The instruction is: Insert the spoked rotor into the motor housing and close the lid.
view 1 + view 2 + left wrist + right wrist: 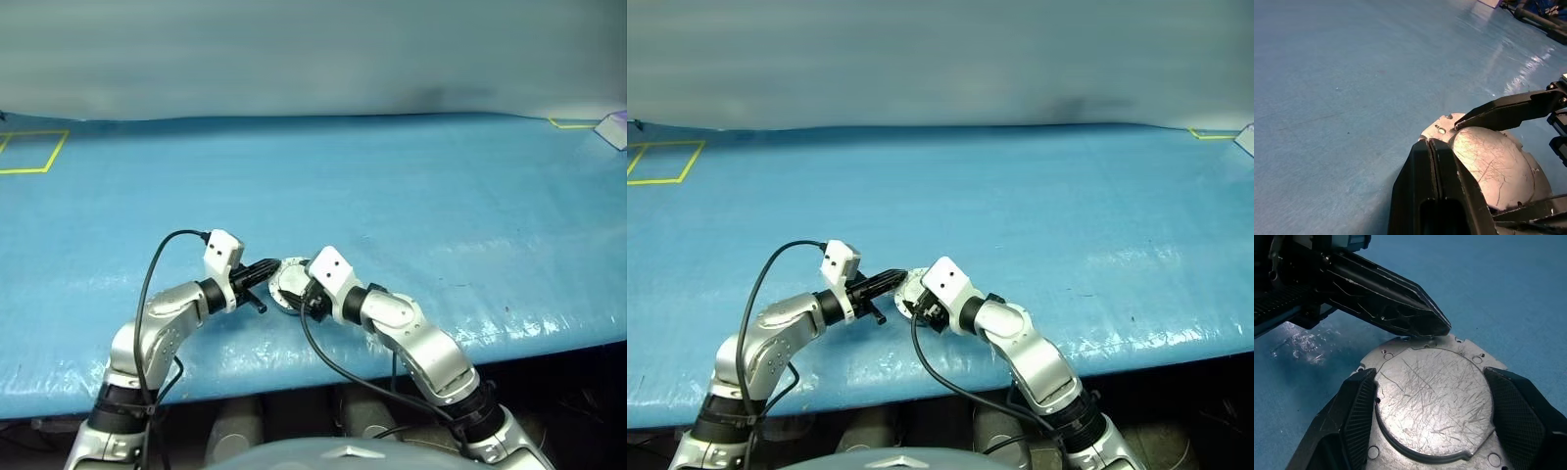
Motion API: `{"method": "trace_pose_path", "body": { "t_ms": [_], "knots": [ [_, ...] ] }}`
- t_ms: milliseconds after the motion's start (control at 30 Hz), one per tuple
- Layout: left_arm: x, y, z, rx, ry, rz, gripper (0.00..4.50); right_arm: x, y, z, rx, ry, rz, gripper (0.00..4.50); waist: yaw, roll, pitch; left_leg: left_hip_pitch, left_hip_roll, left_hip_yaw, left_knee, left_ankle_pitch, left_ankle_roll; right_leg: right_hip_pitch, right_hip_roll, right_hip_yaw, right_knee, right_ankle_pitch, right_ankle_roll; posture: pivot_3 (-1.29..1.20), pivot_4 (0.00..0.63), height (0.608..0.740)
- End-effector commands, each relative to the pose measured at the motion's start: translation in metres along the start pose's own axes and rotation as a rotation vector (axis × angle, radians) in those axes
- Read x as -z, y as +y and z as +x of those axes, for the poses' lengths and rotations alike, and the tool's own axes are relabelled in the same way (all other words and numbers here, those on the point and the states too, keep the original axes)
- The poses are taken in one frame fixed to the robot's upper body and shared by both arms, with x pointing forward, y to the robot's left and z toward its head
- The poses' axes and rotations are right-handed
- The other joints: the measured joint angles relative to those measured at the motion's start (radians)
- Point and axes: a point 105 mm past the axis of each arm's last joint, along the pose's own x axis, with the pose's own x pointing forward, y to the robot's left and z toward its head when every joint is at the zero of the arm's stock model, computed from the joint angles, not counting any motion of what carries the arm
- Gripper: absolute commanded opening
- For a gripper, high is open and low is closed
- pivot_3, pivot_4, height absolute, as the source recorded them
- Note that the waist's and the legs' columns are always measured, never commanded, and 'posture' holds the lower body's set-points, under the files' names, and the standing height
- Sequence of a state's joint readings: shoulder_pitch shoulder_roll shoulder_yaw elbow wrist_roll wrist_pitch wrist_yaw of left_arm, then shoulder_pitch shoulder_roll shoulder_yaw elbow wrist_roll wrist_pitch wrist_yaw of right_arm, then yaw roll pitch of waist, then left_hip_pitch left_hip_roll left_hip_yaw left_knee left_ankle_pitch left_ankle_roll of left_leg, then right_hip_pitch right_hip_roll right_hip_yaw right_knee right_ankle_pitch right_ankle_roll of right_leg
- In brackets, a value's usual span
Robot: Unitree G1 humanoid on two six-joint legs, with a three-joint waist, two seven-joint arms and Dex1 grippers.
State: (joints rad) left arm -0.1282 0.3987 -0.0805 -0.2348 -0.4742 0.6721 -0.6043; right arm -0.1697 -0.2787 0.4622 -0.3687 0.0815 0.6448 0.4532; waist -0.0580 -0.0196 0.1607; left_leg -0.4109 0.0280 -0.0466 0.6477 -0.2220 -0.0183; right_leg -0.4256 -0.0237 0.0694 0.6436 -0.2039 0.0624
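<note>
Over on the far left of the blue bench [392, 196], a yellow tape square [29, 152] is stuck down, well away from the arms. Nothing sits betw. it and the work.

Next comes the left pincer [266, 267]. Its two black fingers [1432, 166] are pressed together w/ nothing betw. them. Its tip sits at the edge of the round metal part, and the right wrist view shows the tip right at the rim, by the flat plate w/ small holes. Can't tell if it really touches.

Just right of that is the motor housing [286, 279], near the front edge of the bench, in the middle betw. the two arms. The lid [1432, 399] looks shut on top: a round grey face w/ lots of scratches, plain side facing the wrist cam. The spoked rotor can't be seen from any side.

Then the right pincer [1430, 416]. Its black fingers [1359, 416] stand wide apart, one on each side of the housing, hugging it. The left pincer's tip pokes in from the far side, so both pincers crowd the same small part.

Way off at the far right edge, a yellow tape corner [573, 123] and a pale purple thing [614, 129] lie at the back of the bench, too small to make out.
</note>
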Motion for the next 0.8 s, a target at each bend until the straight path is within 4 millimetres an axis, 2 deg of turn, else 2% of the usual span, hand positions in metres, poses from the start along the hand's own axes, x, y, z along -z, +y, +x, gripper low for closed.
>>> {"method": "trace_pose_path", "body": {
  "t_ms": [33, 233, 333, 367, 400, 467, 533, 633, 700, 800],
  "knots": [
    [0.001, -0.005, 0.003, 0.047, 0.04, 0.008, 0.0, 0.018, 0.002, -0.001, 0.007, 0.074, 0.03, 3.14, 0.0, 0.0, 0.0, 0.0, 0.0, 0.0, 0.0, 0.0, 0.0, 0.0, 0.0, 0.0, 0.0, 0.0, 0.0, 0.0, 0.15, 0.74],
    [0.02, -0.005, -0.001, 0.083, 0.179, 0.048, 0.0, 0.016, 0.001, -0.004, 0.024, 0.062, 0.045, 3.14, 0.003, -0.001, -0.002, 0.001, 0.0, 0.0, -0.001, 0.0, 0.0, 0.001, 0.0, 0.0, 0.0, 0.0, 0.0, 0.0, 0.15, 0.74],
    [0.023, -0.007, -0.001, 0.103, 0.198, 0.061, 0.0, 0.014, 0.002, -0.009, 0.023, 0.045, 0.085, 3.14, 0.008, -0.001, -0.004, 0.0, 0.0, 0.0, -0.001, 0.0, 0.0, 0.001, -0.001, 0.0, -0.001, 0.0, 0.0, 0.0, 0.15, 0.74],
    [0.023, -0.008, -0.001, 0.107, 0.198, 0.063, 0.0, 0.015, 0.0, -0.013, 0.039, 0.04, 0.098, 3.14, 0.013, 0.0, -0.004, 0.001, -0.001, 0.0, -0.001, 0.0, 0.0, 0.001, -0.001, 0.0, -0.001, 0.0, 0.0, 0.0, 0.15, 0.74],
    [0.024, -0.008, 0.0, 0.11, 0.197, 0.064, 0.0, 0.015, -0.001, -0.018, 0.054, 0.031, 0.106, 3.86, 0.016, -0.001, -0.004, 0.0, -0.001, 0.0, -0.001, 0.0, 0.0, 0.001, -0.001, 0.0, -0.001, 0.0, 0.0, 0.0, 0.15, 0.74],
    [0.024, -0.009, 0.001, 0.115, 0.197, 0.068, 0.0, 0.015, -0.003, -0.027, 0.082, 0.009, 0.126, 4.48, 0.022, -0.001, -0.005, 0.0, -0.001, -0.001, -0.001, 0.0, 0.0, 0.001, -0.001, 0.0, -0.001, -0.001, 0.0, 0.0, 0.15, 0.74],
    [0.024, -0.009, 0.001, 0.116, 0.196, 0.073, 0.0, 0.012, -0.004, -0.039, 0.1, -0.032, 0.181, 4.48, 0.024, -0.001, -0.006, 0.0, -0.001, -0.001, -0.001, 0.0, 0.0, 0.001, -0.001, 0.0, -0.001, -0.001, 0.0, 0.0, 0.15, 0.74],
    [0.025, -0.007, 0.001, 0.116, 0.195, 0.082, 0.0, 0.01, 0.001, -0.069, 0.079, -0.087, 0.265, 4.48, 0.029, 0.0, -0.007, 0.0, -0.001, -0.001, 0.0, 0.0, 0.0, 0.001, -0.001, 0.0, -0.001, -0.001, 0.0, 0.0, 0.15, 0.74],
    [0.026, -0.007, 0.001, 0.118, 0.197, 0.086, 0.0, 0.009, 0.002, -0.078, 0.076, -0.107, 0.305, 4.48, 0.028, 0.0, -0.007, 0.0, -0.001, -0.001, 0.0, 0.0, 0.0, 0.001, -0.001, 0.0, -0.001, -0.001, 0.0, 0.0, 0.15, 0.74],
    [0.026, -0.007, 0.002, 0.125, 0.197, 0.093, 0.0, 0.006, 0.001, -0.093, 0.071, -0.179, 0.497, 4.48, 0.028, 0.002, -0.008, 0.001, 0.0, -0.001, 0.0, 0.0, 0.0, 0.001, -0.001, 0.0, -0.001, -0.001, 0.0, 0.0, 0.15, 0.74]
  ]
}}
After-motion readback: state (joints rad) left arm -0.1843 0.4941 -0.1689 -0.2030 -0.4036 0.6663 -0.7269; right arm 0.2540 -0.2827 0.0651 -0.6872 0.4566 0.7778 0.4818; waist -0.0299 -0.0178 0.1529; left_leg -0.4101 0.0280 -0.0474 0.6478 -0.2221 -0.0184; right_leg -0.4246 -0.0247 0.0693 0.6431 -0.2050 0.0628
